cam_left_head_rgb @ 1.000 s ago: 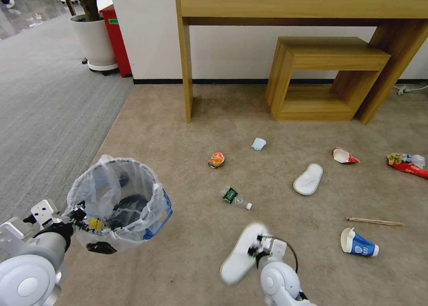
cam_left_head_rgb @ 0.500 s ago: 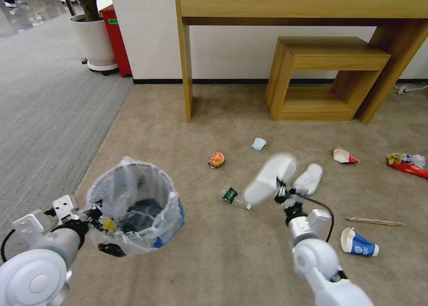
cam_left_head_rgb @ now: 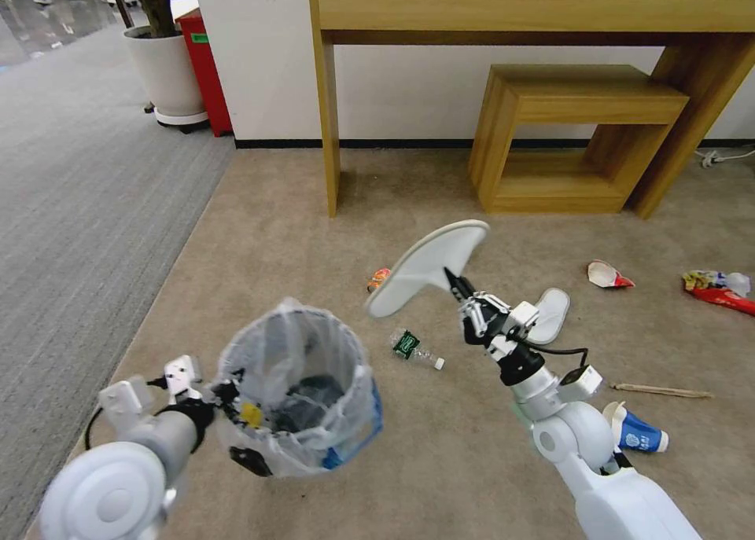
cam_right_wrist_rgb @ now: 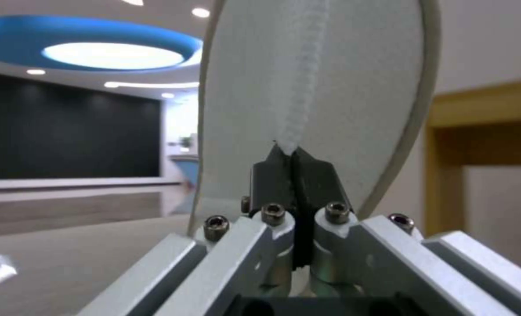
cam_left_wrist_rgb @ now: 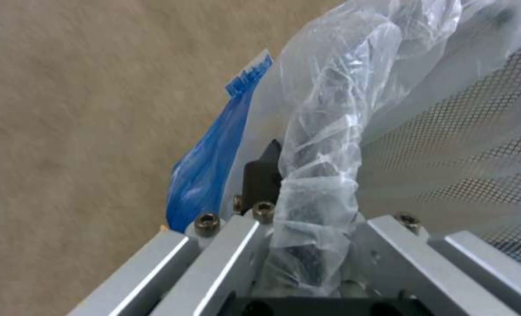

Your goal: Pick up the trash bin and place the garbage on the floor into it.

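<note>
My left gripper [cam_left_head_rgb: 226, 393] is shut on the rim of the trash bin [cam_left_head_rgb: 355, 402], holding it off the beige floor [cam_left_head_rgb: 267, 233]; the left wrist view shows its fingers [cam_left_wrist_rgb: 262, 175] clamped over the crinkly bag [cam_left_wrist_rgb: 331, 109]. Up and to the right of the bin, my right gripper [cam_left_head_rgb: 454, 282] is shut on a white slipper [cam_left_head_rgb: 429, 263], pinching its strap [cam_right_wrist_rgb: 295, 109]. Garbage on the carpet: a second slipper [cam_left_head_rgb: 550, 312], small bottle [cam_left_head_rgb: 417, 350], can [cam_left_head_rgb: 379, 279], blue cup [cam_left_head_rgb: 635, 435], wooden stick [cam_left_head_rgb: 661, 391], crushed cup [cam_left_head_rgb: 607, 274], red wrapper [cam_left_head_rgb: 720, 292].
A wooden desk [cam_left_head_rgb: 535, 9] stands against the far wall with a low wooden stool [cam_left_head_rgb: 582, 100] under it. Grey ribbed carpet [cam_left_head_rgb: 79, 194] lies to the left, with a white planter [cam_left_head_rgb: 167, 72] and a red box [cam_left_head_rgb: 204, 60] at the back.
My right gripper has raised the slipper from low near the front up and over toward the bin. My left arm has carried the bin rightward, toward the middle.
</note>
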Available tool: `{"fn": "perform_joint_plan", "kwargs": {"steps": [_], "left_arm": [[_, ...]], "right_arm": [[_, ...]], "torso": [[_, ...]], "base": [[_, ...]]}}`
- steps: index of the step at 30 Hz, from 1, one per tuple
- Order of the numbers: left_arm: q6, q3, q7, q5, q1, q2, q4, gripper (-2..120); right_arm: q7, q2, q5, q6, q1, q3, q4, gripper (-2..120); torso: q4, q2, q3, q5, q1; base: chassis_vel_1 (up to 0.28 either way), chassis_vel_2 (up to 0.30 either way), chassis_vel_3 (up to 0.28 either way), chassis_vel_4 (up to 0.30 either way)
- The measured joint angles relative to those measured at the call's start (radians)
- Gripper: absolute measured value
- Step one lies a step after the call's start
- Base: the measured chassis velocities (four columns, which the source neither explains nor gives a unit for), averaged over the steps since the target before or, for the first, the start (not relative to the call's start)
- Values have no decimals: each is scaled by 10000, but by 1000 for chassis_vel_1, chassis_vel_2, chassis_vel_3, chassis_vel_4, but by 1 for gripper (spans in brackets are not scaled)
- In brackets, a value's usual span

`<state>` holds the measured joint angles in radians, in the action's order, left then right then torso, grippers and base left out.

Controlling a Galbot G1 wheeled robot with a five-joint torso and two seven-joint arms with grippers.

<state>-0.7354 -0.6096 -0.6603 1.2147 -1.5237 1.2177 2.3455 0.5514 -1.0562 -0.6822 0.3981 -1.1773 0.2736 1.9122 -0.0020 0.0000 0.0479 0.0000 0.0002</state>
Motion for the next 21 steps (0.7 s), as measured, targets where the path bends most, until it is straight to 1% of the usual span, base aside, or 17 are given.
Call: {"fn": "perform_joint_plan", "kwargs": {"steps": [3, 6, 7, 10, 11, 15, 16, 21], "left_arm": [[0, 249, 60, -25, 2, 48, -40, 1], [1, 599, 198, -36, 51, 151, -126, 1], [1, 599, 198, -36, 51, 151, -126, 1], [1, 882, 261, -196, 104, 232, -315, 1], [1, 882, 261, -196, 104, 232, -315, 1], [1, 1123, 346, -419, 203, 265, -591, 1], [1, 1123, 346, -419, 203, 265, -591, 1], [1, 1195, 383, -466, 309, 268, -769, 1]], "right_arm": [[344, 187, -50, 49, 277, -234, 50, 0], [895, 455, -122, 181, 776, -697, -83, 0], [895, 455, -122, 181, 776, -697, -83, 0], [1474, 572, -180, 246, 1227, -1027, -303, 0], [1474, 572, -180, 246, 1227, -1027, -303, 0], [2255, 577, -117, 294, 1649, -1239, -522, 0], [2255, 577, -117, 294, 1649, -1239, -522, 0], [3028, 677, 117, 244, 1778, -1267, -604, 0]], "torso": [[1, 0, 0, 0, 0], [1, 0, 0, 1, 0], [1, 0, 0, 1, 0], [0, 0, 0, 1, 0], [0, 0, 0, 1, 0], [1, 0, 0, 1, 0], [1, 0, 0, 1, 0], [1, 0, 0, 0, 0]], "base": [[0, 0, 0, 0], [0, 0, 0, 0], [0, 0, 0, 0], [0, 0, 0, 0], [0, 0, 0, 0], [0, 0, 0, 0], [0, 0, 0, 0], [0, 0, 0, 0]]}}
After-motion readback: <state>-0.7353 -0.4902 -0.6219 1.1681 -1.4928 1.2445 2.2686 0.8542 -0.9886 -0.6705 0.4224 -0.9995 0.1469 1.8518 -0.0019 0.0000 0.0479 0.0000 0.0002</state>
